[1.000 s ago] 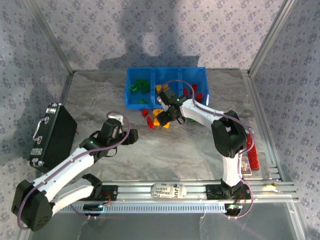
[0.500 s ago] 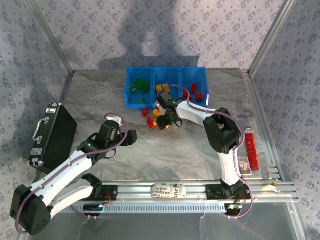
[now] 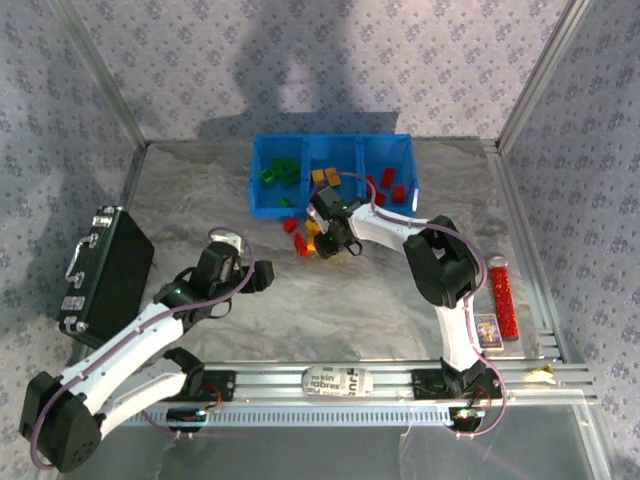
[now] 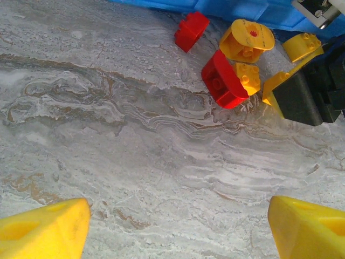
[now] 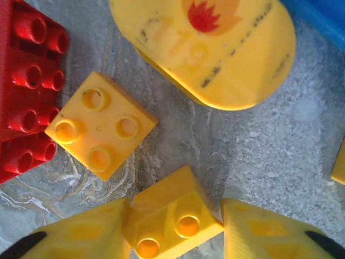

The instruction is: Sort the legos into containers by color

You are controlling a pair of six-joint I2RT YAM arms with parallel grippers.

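3 compartments: the blue tray (image 3: 262, 208) holds green legos (image 3: 279, 175) in its left part, yellow legos (image 3: 325, 178) in the middle and red legos (image 3: 391, 186) on the right.
Loose legos (image 3: 297, 236): a small cluster of red and yellow pieces lies on the table (image 3: 350, 300), just in front of the tray's left half.
Right claw (image 5: 172, 224): low over that cluster, just in front of the tray's middle. Its 2 yellow fingers (image 5: 81, 237) are pressed against either side of a small yellow brick (image 5: 167, 213).
Around that brick: a yellow 4-stud brick (image 5: 101, 125), a red brick (image 5: 24, 81) just beside it, and a round yellow piece (image 5: 210, 48) with a flame print, nearest the tray.
Left claw (image 4: 178, 226): well in front of the tray and to its left, above bare table. Its fingers are spread wide with nothing between them.
Black case (image 3: 100, 270): far to the left of the tray, at the table's edge.
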